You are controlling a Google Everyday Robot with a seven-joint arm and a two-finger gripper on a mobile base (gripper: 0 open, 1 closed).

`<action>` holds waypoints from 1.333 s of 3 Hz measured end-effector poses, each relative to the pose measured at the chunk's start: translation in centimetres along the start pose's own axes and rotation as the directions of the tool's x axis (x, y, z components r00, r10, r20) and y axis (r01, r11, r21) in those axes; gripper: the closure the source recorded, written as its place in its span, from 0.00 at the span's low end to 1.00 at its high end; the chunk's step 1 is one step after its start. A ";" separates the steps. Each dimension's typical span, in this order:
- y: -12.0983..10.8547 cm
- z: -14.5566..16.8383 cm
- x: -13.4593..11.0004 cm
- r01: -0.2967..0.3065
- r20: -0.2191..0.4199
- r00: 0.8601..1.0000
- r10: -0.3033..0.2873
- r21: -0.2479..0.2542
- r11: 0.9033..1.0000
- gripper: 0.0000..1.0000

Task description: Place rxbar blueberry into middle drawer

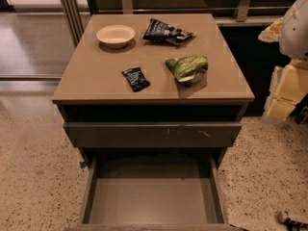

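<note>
The rxbar blueberry (135,79), a small dark flat bar, lies on the cabinet top (96,81) near its front middle. Below the top, the middle drawer (153,203) is pulled out toward me, and its plain tray holds nothing. My open gripper shows at the right edge, higher than the cabinet top and far from the bar. White and yellow arm parts (291,47) fill the right edge.
A white bowl (115,35), a dark-blue-and-white chip bag (166,32) and a green snack bag (188,69) also lie on the top. A closed drawer front with pale scratches (154,134) sits above the open drawer. Speckled floor surrounds the cabinet.
</note>
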State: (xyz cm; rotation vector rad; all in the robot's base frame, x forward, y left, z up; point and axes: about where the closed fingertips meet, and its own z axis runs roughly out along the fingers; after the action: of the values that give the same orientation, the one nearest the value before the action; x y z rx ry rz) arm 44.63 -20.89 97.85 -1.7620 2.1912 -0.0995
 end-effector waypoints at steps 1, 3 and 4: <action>-2.3 0.6 -2.7 0.095 0.035 0.995 -0.095 0.001 0.995 0.00; -4.3 2.5 -6.2 0.210 0.084 0.975 -0.207 -0.028 0.977 0.00; -4.8 3.8 -8.7 0.261 0.090 0.962 -0.258 -0.029 0.965 0.00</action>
State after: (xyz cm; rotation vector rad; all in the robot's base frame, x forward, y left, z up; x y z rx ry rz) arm 51.83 -13.04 97.30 -2.0295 1.9063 -0.0395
